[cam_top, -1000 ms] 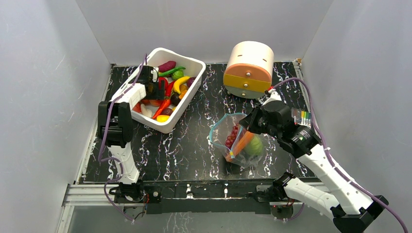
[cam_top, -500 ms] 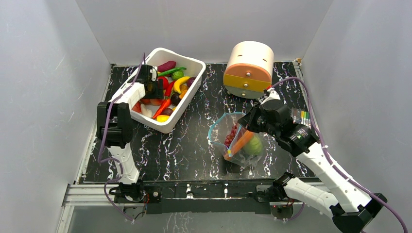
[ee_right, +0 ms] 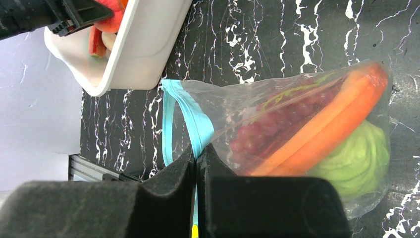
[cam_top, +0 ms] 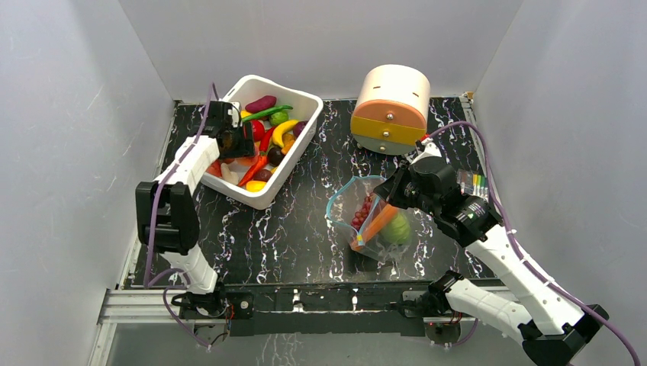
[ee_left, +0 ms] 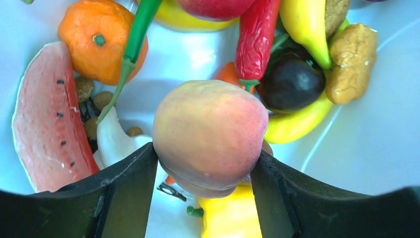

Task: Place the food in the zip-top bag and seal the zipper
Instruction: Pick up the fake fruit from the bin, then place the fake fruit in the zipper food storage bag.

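Over the white bin [cam_top: 268, 197] at upper left, the left fingers [ee_left: 126, 196] hugged the smooth, probably slippery peach [ee_left: 208, 134] round its middle, while the right fingers [ee_right: 171, 198] pinched the zipper [ee_right: 190, 115] of the floppy bag [ee_right: 237, 99].

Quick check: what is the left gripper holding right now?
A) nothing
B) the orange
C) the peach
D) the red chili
C: the left wrist view shows the left gripper shut on the peach, lifted over the white bin.
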Motion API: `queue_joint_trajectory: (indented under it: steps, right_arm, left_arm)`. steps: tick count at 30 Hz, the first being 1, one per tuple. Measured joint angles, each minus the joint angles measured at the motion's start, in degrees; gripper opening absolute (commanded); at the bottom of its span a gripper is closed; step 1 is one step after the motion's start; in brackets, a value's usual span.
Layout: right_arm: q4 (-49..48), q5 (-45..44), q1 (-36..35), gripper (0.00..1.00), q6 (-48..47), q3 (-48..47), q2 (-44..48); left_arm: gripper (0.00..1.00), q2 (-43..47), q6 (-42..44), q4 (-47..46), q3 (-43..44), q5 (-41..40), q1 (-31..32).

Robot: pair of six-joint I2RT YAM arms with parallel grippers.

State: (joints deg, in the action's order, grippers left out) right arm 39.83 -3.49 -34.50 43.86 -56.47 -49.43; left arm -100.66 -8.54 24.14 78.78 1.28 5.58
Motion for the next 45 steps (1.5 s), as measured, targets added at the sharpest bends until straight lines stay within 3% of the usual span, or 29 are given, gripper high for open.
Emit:
queue_joint_trajectory:
  steps: [14,27,39,45]
  right_arm:
    - [0.0,-0.3,0.0,0.0,0.0,0.0,0.2]
    - [0.0,-0.4,0.0,0.0,1.5,0.0,0.2]
    - [-0.5,-0.4,0.0,0.0,1.7,0.0,-0.2]
    - [-0.7,0.0,0.0,0.0,1.7,-0.2,-0.4]
  left_arm:
    - [0.42,12.5,-2.1,7.1,-1.3,6.9,0.1]
    - [0.38,23.6,-6.1,9.3,-4.9,23.7,2.2]
    - [0.39,25.5,-13.6,3.8,-6.7,30.5,18.9]
    - [0.38,25.7,-17.7,-1.8,-9.0,33.6,23.5]
